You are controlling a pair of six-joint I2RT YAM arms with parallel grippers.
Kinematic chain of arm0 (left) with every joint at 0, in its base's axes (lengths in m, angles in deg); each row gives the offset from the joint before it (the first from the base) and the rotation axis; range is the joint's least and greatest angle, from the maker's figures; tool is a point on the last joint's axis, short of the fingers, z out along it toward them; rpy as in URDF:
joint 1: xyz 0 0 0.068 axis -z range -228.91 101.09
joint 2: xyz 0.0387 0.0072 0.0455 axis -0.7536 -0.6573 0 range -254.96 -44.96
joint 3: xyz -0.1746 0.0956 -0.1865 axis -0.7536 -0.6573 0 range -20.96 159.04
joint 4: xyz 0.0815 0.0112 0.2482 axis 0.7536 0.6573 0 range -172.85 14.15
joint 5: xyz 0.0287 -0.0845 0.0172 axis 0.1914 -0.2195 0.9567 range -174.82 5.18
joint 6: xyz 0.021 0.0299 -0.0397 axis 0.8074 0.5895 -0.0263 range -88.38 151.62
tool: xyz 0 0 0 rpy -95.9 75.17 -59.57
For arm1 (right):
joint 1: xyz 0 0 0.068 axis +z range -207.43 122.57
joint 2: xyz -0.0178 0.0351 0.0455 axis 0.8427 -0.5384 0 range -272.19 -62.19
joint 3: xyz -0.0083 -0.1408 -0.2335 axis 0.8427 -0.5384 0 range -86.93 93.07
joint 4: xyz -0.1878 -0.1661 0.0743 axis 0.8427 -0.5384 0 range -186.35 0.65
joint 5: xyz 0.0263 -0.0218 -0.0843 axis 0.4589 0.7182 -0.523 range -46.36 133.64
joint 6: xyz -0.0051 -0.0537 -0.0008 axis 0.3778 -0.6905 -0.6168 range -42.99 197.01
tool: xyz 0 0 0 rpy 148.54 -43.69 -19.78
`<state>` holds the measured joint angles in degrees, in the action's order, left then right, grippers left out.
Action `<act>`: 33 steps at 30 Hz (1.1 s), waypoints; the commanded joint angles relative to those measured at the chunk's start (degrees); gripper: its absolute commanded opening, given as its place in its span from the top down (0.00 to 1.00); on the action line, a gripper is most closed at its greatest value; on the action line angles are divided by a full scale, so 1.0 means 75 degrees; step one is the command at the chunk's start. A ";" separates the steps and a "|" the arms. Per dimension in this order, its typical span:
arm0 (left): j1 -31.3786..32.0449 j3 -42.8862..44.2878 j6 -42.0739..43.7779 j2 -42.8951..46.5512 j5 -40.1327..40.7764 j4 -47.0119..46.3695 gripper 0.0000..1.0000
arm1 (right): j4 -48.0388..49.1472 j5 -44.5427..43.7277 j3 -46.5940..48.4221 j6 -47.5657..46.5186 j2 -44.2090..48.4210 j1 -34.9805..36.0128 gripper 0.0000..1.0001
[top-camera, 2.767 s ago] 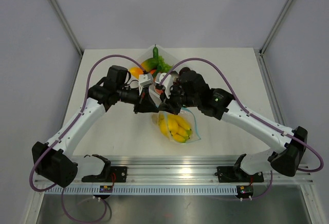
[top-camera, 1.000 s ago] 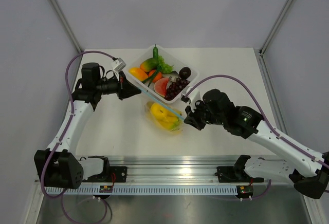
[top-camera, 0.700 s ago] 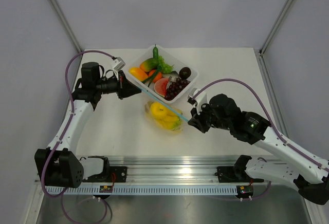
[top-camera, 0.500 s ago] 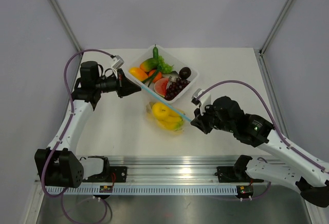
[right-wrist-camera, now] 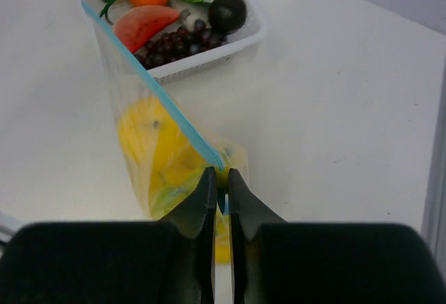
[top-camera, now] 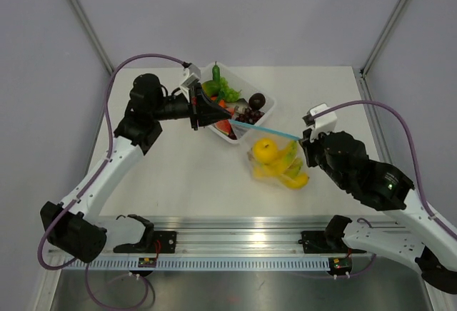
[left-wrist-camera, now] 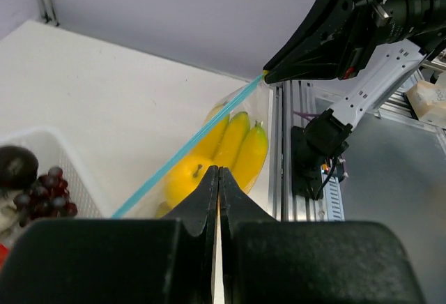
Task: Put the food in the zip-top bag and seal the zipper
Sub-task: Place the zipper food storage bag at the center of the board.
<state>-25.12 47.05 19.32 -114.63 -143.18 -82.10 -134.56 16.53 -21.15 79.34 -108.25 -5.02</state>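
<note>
From above, a matte white bench (top-camera: 171, 175) sits between pale lilac-grey walls, with slanted aluminium posts at eleven and one o'clock and a ribbed aluminium rail (top-camera: 243, 236) along the six o'clock edge. The small stickers on the rail are too small to read. A white rectangular plastic tray (top-camera: 265, 116) of toy fruit lies toward twelve o'clock. The left claw (top-camera: 218, 115) and right claw (top-camera: 303, 142) each pinch one end of the narrow light-blue zipper strip (top-camera: 264, 129), which is stretched straight between them. Under it hangs the clear plastic zip-top bag (top-camera: 285, 155), at four o'clock from the tray, with the glossy yellow toy fruits (top-camera: 266, 150) inside.

In the left wrist view, the left claw's fingers are pressed flat together. The strip (left-wrist-camera: 188, 147) runs toward one o'clock to the right claw, and its near end slips behind the left finger. Bananas and a round yellow piece (left-wrist-camera: 237, 150) show beyond the fingers, above the white bench.

In the right wrist view, the right claw (right-wrist-camera: 219, 175) is clamped on the strip's end. The strip (right-wrist-camera: 153, 88) climbs toward eleven o'clock over the tray (right-wrist-camera: 230, 49).
</note>
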 commanded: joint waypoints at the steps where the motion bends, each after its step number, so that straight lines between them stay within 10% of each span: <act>1: 0.0284 0.0691 -0.0610 -0.0657 0.0142 -0.1108 1.00 | 0.0109 -0.1913 0.0534 -0.0157 0.0422 0.0044 0.94; 13: 0.0695 0.1561 -0.1104 -0.2137 0.0118 -0.1543 1.00 | 0.1691 -0.3111 0.0523 -0.1880 -0.0536 -0.0119 1.00; 21: 0.0648 0.2146 0.0243 -0.1962 0.0786 0.0577 1.00 | 0.2008 -0.0933 0.0886 -0.1354 -0.1626 -0.2813 1.00; 33: 0.0589 0.1339 0.0315 -0.0462 0.2508 0.1446 1.00 | 0.2618 -0.0393 0.2056 -0.2337 -0.2705 -0.3975 1.00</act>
<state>-20.57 58.54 21.03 -123.11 -129.46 -71.98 -120.42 11.89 -10.92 65.37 -128.49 -34.12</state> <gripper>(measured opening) 0.002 0.112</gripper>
